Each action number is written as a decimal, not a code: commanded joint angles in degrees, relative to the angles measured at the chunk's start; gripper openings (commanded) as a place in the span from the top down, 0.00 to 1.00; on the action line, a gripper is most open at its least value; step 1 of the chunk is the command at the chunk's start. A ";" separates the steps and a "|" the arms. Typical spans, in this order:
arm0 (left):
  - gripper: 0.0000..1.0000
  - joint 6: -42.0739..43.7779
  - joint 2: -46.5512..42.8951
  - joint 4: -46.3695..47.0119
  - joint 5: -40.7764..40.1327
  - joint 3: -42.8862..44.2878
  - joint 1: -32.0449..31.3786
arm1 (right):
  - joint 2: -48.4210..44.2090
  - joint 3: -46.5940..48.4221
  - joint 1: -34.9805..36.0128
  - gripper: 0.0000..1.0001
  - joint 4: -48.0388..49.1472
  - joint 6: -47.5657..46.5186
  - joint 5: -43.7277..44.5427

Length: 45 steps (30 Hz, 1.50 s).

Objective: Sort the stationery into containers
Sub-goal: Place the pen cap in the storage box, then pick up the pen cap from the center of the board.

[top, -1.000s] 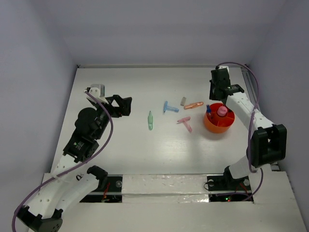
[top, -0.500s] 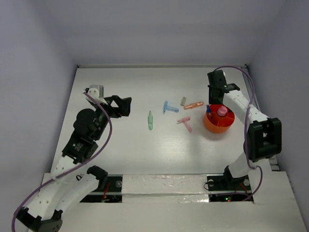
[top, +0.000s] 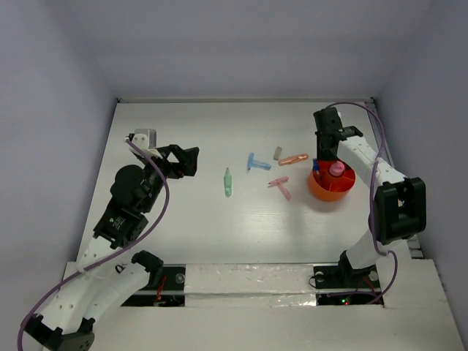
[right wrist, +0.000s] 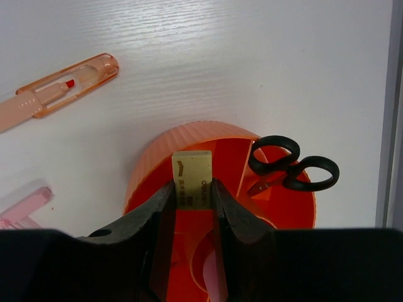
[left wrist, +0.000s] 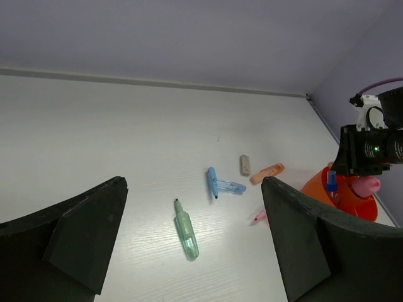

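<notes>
One white counter (top: 190,219) carries all the things. Two arms stand at its near edge. The left tool (top: 189,161) hangs over the left side of the counter. Its jaws are wide apart and hold nothing. The right tool (right wrist: 192,192) hangs over the orange-red bowl (top: 333,191), which sits close to the right edge. This tool pinches a small tan block (right wrist: 192,177) by its sides, over the rim of the bowl. Inside the bowl are the black-handled scissors (right wrist: 293,168) with their handles up, a pink tube (top: 336,170) and a little blue piece (top: 316,164). Five more things lie flat around the middle of the counter. The clear orange pen (top: 293,159) is nearest the bowl. The pale green stick (top: 227,183) is farthest left. Between them lie the light blue T-shaped piece (top: 257,163) and the pink T-shaped piece (top: 280,186). A second tan block (top: 278,153) lies just beside the pen.
</notes>
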 commanded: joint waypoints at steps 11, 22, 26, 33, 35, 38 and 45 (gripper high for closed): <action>0.14 -0.27 -0.80 2.51 0.89 1.25 0.28 | -4.02 3.48 -0.49 0.43 0.73 0.33 -0.70; 0.15 -0.01 -0.36 2.42 0.46 1.25 0.28 | -2.97 4.98 0.56 0.36 15.67 3.31 -9.12; 0.15 -0.01 -0.10 2.42 0.37 1.25 0.28 | 3.51 7.96 4.42 0.36 16.65 3.49 -9.31; 0.15 0.16 -0.01 2.33 0.10 1.25 0.28 | 13.28 12.18 9.34 0.49 16.03 4.90 -8.52; 0.15 0.08 -0.01 2.33 0.10 1.16 0.28 | 16.36 13.06 9.96 0.47 15.08 6.04 -8.17; 0.15 -0.01 0.08 2.42 0.28 1.16 0.28 | 19.70 14.64 10.49 0.43 14.19 7.36 -6.15; 0.15 -0.19 0.52 2.51 0.81 1.07 0.28 | 23.92 14.64 10.49 0.43 17.96 8.85 -10.19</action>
